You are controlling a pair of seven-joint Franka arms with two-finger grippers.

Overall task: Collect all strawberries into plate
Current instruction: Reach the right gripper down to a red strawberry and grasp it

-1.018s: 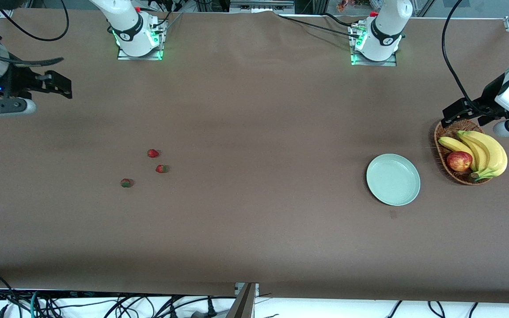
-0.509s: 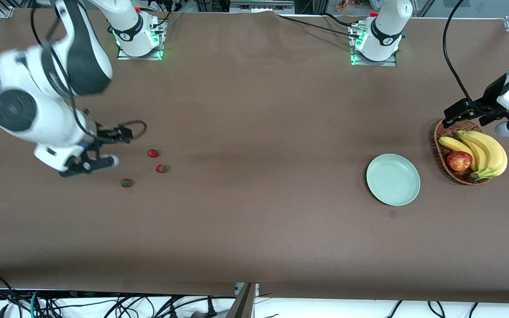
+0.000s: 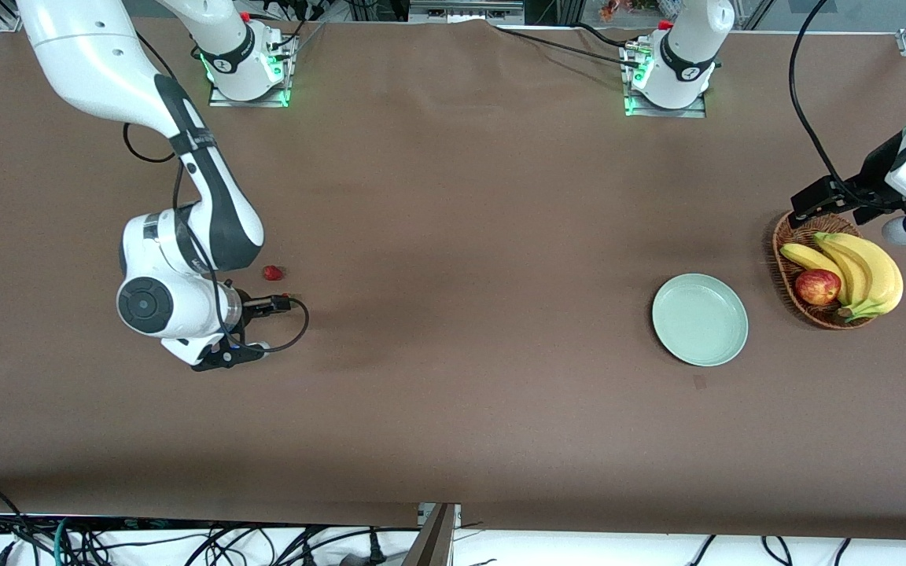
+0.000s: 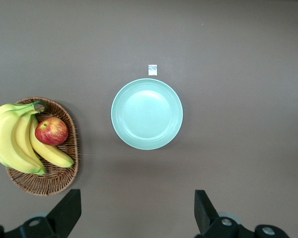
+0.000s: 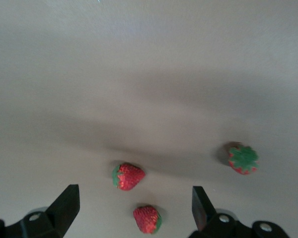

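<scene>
The right arm has swung in from its end of the table, and its right gripper (image 5: 134,210) now hangs low over the cluster of strawberries (image 5: 128,176), fingers spread wide and holding nothing; a second ago it was parked well off to the side, so the first pick looks about to begin. In the front view the arm's wrist covers two of the berries, leaving only one strawberry (image 3: 272,273) visible; the right wrist view shows all three lying apart on the brown table (image 3: 453,409). The plate (image 3: 700,319) sits empty toward the left arm's end, well apart from the berries, just beside the wicker basket (image 3: 785,271) holding bananas (image 3: 866,271) and an apple (image 3: 817,286). The left gripper (image 4: 136,213) waits over the basket, jaws fully apart and empty. No berry has been collected yet, and each faces a long carry.
</scene>
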